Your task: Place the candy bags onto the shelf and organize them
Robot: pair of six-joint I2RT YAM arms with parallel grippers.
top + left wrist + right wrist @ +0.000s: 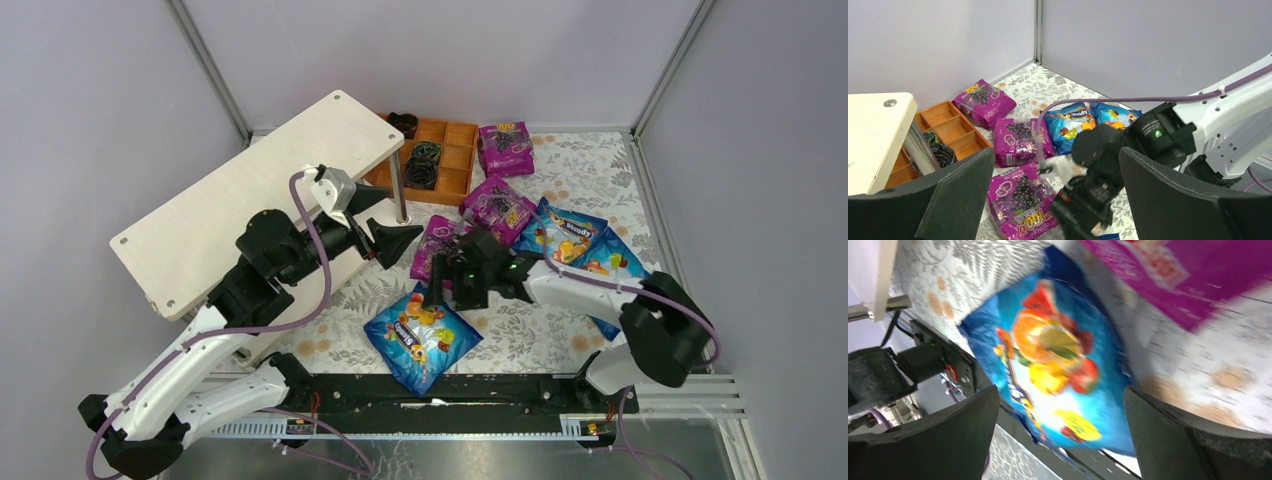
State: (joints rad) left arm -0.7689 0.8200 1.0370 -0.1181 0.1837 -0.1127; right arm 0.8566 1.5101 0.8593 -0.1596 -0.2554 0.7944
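Left fingers (923, 210) apart, empty, near the shelf (230, 200) end. Right fingers (923, 440) apart, empty, above blue candy bag (1053, 365) on table (540, 335).

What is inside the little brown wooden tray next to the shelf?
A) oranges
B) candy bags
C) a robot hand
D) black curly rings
D: black coiled rings lie in some compartments of the orange-brown tray, and nothing else shows in it.
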